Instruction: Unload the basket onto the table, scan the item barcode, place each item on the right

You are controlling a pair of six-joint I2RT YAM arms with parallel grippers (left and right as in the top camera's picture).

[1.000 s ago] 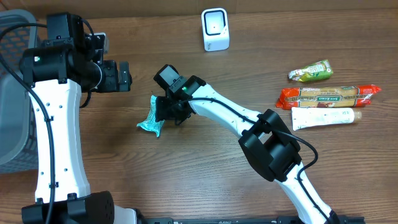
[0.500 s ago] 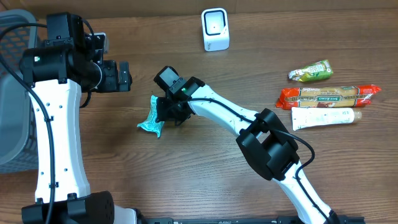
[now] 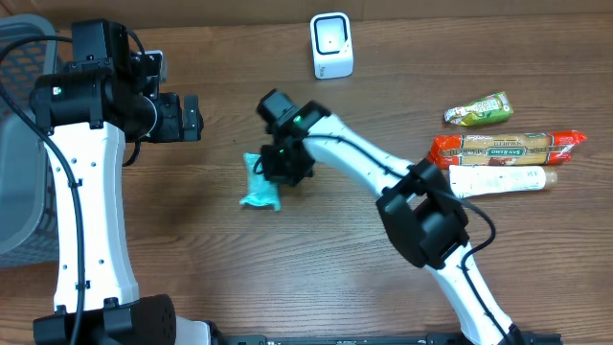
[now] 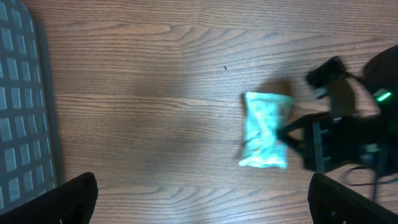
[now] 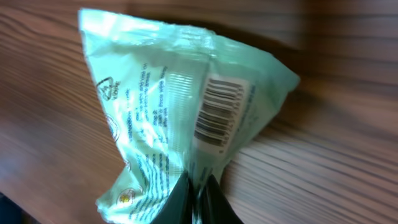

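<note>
One packet [image 3: 261, 182] pinched, its barcode [image 5: 219, 112] seen by one camera only

From above we see the right hand [image 3: 285, 163] closed tight on the pale green packet, left of the middle of the surface [image 3: 316, 259] and below the white scanner [image 3: 332, 45]. Only the right wrist view shows the black barcode, facing that camera, with both fingers [image 5: 217, 208] together on the packet's lower edge. The left wrist view shows the left hand [image 4: 199, 194] with its fingers wide apart, holding nothing. We count one packet, one scanner, one grey basket [image 3: 19, 144] at the left, and three goods at the right: a green bar [image 3: 478, 108], an orange pack [image 3: 505, 148], a white tube [image 3: 502, 179].
</note>
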